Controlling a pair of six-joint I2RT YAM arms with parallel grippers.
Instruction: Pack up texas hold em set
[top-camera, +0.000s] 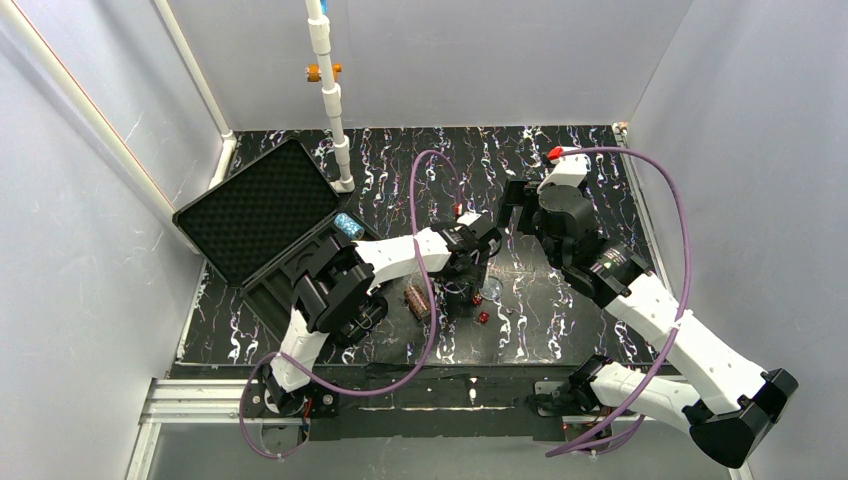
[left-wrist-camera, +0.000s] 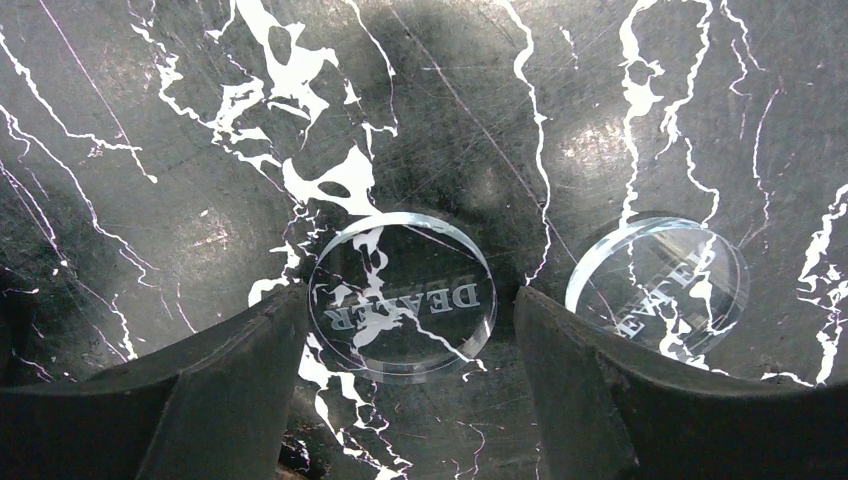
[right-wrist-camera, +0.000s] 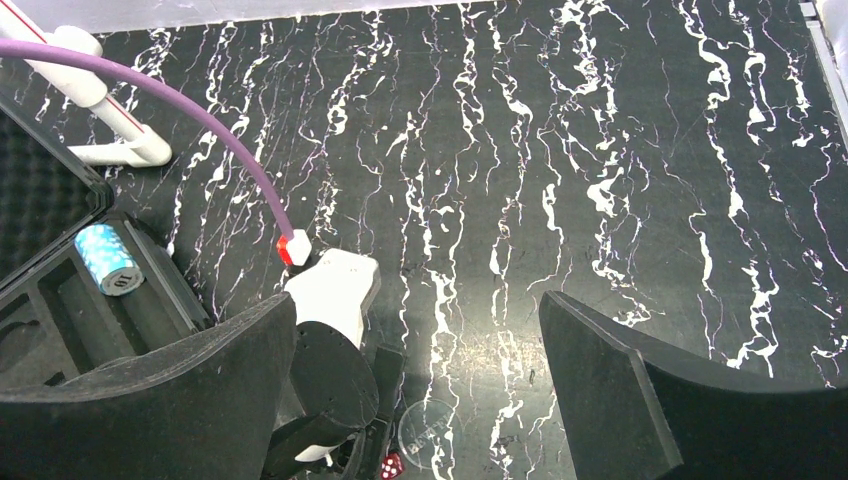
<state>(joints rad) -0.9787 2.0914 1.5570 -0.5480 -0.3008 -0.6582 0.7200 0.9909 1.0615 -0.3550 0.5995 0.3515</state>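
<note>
The black case (top-camera: 262, 205) lies open at the left, foam lid back, with a blue-white chip stack (top-camera: 348, 225) in its tray. A brown chip stack (top-camera: 416, 300) lies on the table beside it. My left gripper (top-camera: 463, 296) is open and low over the table. In the left wrist view its fingers (left-wrist-camera: 250, 360) stand either side of a clear "DEALER" disc (left-wrist-camera: 402, 297), with a second clear disc (left-wrist-camera: 657, 285) to the right. A red die (top-camera: 483, 317) lies close by. My right gripper (top-camera: 512, 210) is open and empty, held above the table.
A white pipe stand (top-camera: 335, 110) rises at the back, next to the case. In the right wrist view, the left arm's wrist (right-wrist-camera: 330, 310), a clear disc (right-wrist-camera: 427, 432), a red die (right-wrist-camera: 391, 465) and the chip stack (right-wrist-camera: 108, 259) in the case show below. Grey walls enclose the table.
</note>
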